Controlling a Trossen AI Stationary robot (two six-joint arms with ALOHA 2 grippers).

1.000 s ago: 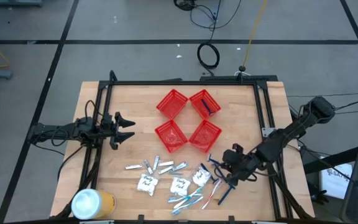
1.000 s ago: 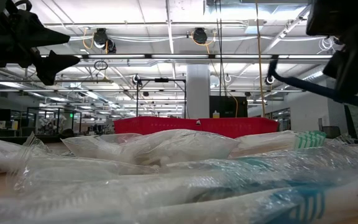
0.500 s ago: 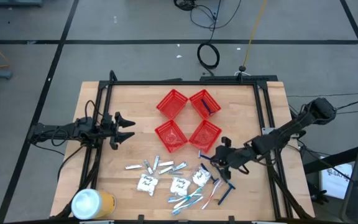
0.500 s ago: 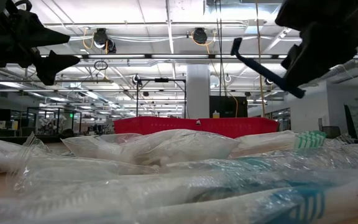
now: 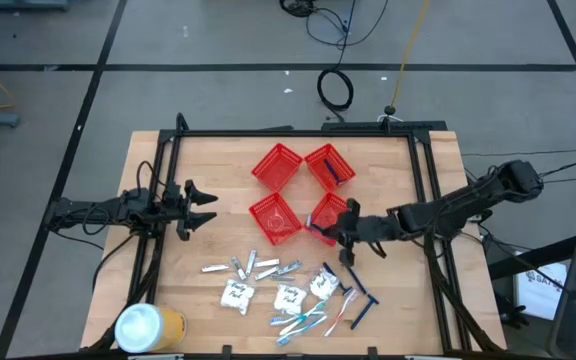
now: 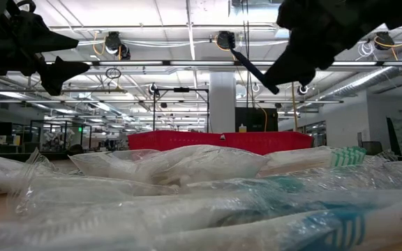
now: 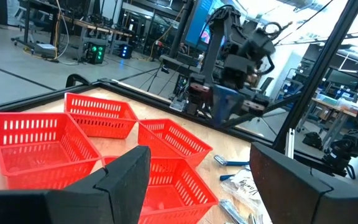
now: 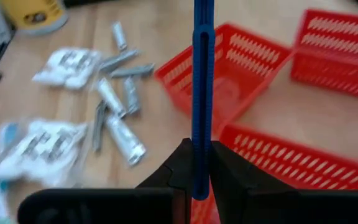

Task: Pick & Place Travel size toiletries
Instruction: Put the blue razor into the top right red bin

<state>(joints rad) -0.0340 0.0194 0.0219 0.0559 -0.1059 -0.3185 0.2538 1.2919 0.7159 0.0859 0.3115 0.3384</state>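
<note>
My right gripper (image 5: pixel 341 230) is shut on a dark blue razor (image 8: pixel 201 74) and hangs over the near right one of several red mesh baskets (image 5: pixel 330 213). The far right basket (image 5: pixel 329 165) holds another blue razor. On the table's near part lie loose toiletries: silvery tubes (image 5: pixel 254 266), white sachets (image 5: pixel 235 295), pastel toothbrushes (image 5: pixel 304 322) and blue razors (image 5: pixel 364 300). My left gripper (image 5: pixel 206 205) waits open at the table's left side, touching nothing. My right gripper pinches the razor's handle (image 8: pixel 201 155) between its two fingers. The handle runs along the fingers and sticks out past their tips. The fingers come from the table's right, slanting a little downward. The razor is lifted clear, above the baskets (image 6: pixel 251 67).
A large yellow can with a white lid (image 5: pixel 148 326) stands at the near left corner. A black frame (image 5: pixel 288 132) runs around the table's far and side edges. Bare wood lies between my left gripper and the baskets.
My right gripper has carried the razor from above the loose toiletries at the near right toward the table's left and far edge, to over the near right basket. It has risen a little and its wrist has turned. The razor stays clear of the table.
</note>
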